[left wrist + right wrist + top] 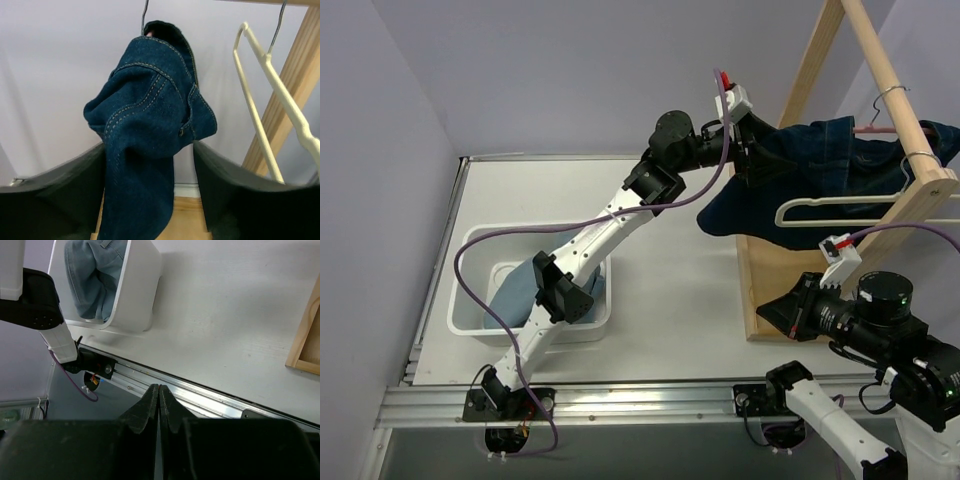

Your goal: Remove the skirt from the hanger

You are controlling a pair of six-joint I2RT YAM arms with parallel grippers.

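A dark blue denim skirt (pixel 820 160) hangs from a hanger (pixel 875 128) on the wooden rack's rail, bunched and drooping to the left. My left gripper (pixel 752 150) reaches its left end. In the left wrist view the skirt (pixel 145 125) drops between the two wide-apart black fingers of the left gripper (pixel 149 150). The left finger lies against the cloth; a gap stays on the right. The hanger's wire hook (pixel 144 15) shows above the skirt. My right gripper (pixel 782 308) hovers high in front of the rack, shut with nothing in it, and shows as shut (pixel 159 387) over the table's front rail.
An empty white hanger (pixel 840 208) hangs on the wooden rack (pixel 895 80) just in front of the skirt, close to the right of my left fingers (pixel 260 85). A white bin (pixel 470 290) with light blue denim (pixel 515 290) sits at the table's left.
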